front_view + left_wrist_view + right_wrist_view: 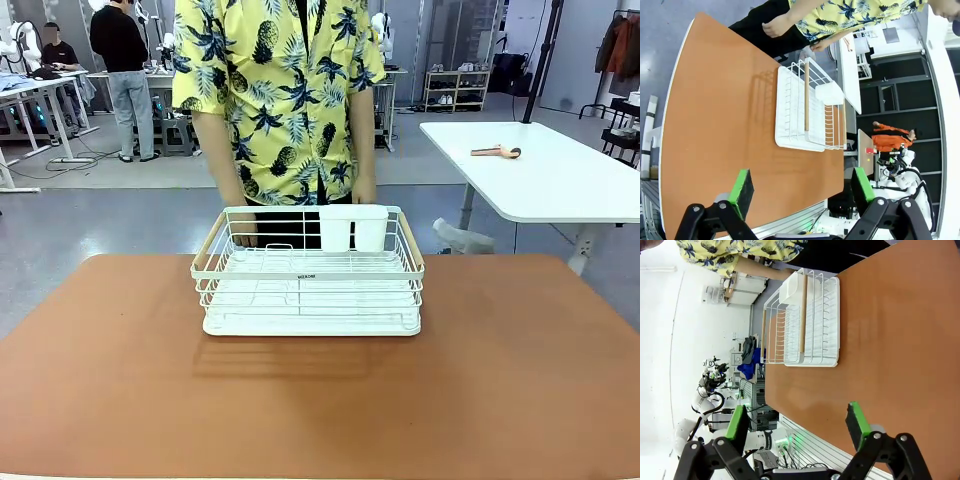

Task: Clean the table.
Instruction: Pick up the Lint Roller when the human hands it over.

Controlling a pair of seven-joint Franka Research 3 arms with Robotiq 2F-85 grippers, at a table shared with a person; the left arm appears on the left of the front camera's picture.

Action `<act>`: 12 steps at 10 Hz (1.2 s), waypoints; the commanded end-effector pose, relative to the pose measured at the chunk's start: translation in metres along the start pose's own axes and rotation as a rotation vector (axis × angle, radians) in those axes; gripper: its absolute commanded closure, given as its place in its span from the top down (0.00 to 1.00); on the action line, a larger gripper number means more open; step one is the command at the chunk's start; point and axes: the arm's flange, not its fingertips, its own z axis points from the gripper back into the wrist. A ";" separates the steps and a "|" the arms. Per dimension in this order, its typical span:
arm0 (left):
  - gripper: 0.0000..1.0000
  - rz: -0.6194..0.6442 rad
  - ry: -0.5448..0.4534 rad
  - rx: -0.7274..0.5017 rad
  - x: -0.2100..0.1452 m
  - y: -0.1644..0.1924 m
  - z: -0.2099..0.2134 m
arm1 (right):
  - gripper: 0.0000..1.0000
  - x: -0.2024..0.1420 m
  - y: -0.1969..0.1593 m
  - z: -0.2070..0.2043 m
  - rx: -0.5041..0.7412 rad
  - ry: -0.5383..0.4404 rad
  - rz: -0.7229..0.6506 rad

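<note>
The reddish-brown table (150, 380) spreads across the front view, with a white wire dish rack (310, 270) standing near its far edge. A person in a yellow patterned shirt (275, 90) stands behind the rack, arms hanging down. High above the table's near side, my left gripper (802, 192) is open with nothing between its green pads; the rack (807, 107) and table (715, 125) lie far ahead of it. My right gripper (797, 425) is also open and holds nothing, well back from the rack (805, 320) on the table (900, 340).
A white cup holder (353, 227) hangs at the rack's back right. A white-topped table (540, 165) with a small tool (497, 152) stands at the right rear. Other people and benches are far off at the back left.
</note>
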 end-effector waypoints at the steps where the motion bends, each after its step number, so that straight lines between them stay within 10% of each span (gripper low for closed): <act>1: 1.00 -0.003 -0.001 -0.006 -0.001 0.000 0.002 | 1.00 -0.001 0.001 0.001 0.007 0.000 0.002; 12: 1.00 -0.003 -0.001 -0.006 -0.001 0.000 0.002 | 1.00 -0.001 0.001 0.001 0.007 0.000 0.002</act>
